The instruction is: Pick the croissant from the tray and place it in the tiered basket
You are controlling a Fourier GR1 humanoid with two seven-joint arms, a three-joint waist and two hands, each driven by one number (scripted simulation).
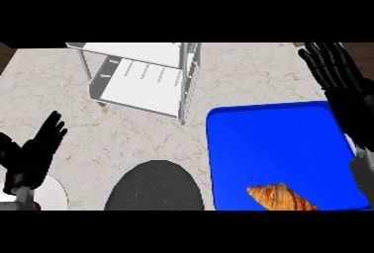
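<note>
A golden-brown croissant (pixel 283 197) lies at the near edge of a blue tray (pixel 281 143) on the right of the counter. The white tiered basket (pixel 142 79) stands at the back, left of the tray's far corner. My right hand (pixel 337 74) is open, fingers straight and pointing away, at the view's right edge above the tray's far right corner, well apart from the croissant. Low at the left edge, my left hand (pixel 33 150) rests open with fingers up.
A dark round plate (pixel 153 188) sits at the near middle, just left of the tray. A white rounded object (pixel 53 195) shows at the lower left by my left forearm. Marbled counter surface lies between the basket and the plate.
</note>
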